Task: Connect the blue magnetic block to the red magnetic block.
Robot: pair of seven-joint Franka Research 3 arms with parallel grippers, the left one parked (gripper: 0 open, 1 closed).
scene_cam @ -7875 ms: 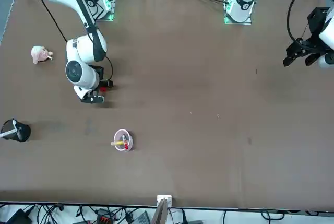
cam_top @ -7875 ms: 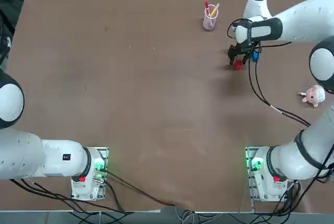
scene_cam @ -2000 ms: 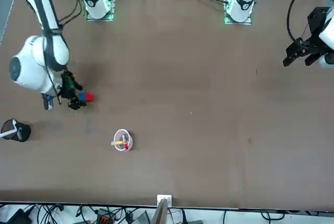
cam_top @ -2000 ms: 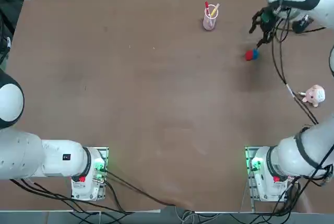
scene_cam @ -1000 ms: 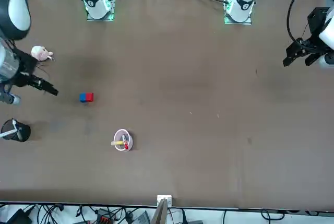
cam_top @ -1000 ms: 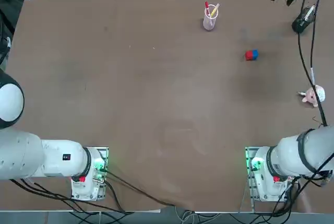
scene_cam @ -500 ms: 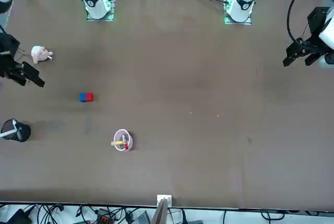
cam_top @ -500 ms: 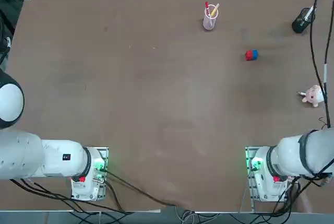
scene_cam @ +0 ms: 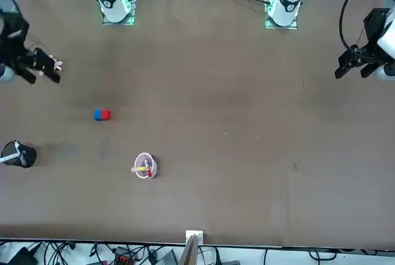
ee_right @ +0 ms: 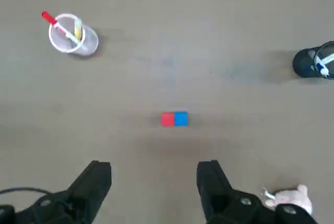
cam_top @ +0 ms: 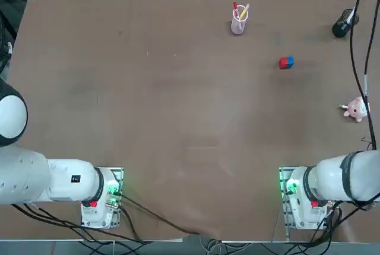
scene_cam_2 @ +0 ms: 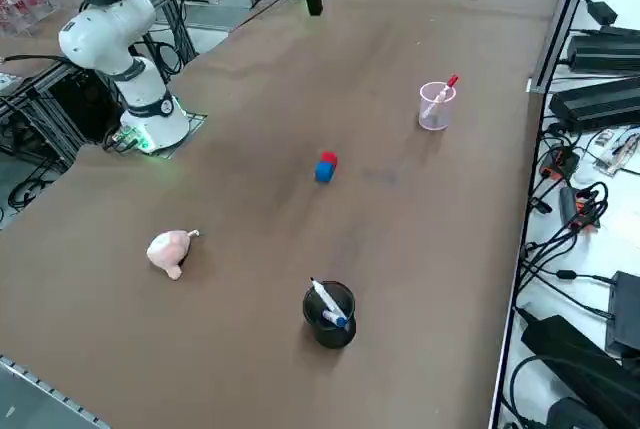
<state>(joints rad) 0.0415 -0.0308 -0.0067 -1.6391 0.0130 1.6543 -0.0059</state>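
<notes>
Bright blue magnetic block (ee_right: 181,119), bright red magnetic block (ee_right: 167,119), brown table (ee_right: 167,67), black end effector (ee_right: 154,182) fingers.

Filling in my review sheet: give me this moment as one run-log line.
right gripper: fingers open, empty, raised clear of table | blue magnetic block: touching red magnetic block on table | connection: looks made

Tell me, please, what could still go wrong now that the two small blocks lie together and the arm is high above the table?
The blue block and red block touch on the table, and the open right gripper hangs high above them. If it comes down again, a finger could perhaps push them apart. The pink toy lies well below the arm's cable, which could possibly drag it if it hung lower. The black cup might tip if the arm swings low.
</notes>
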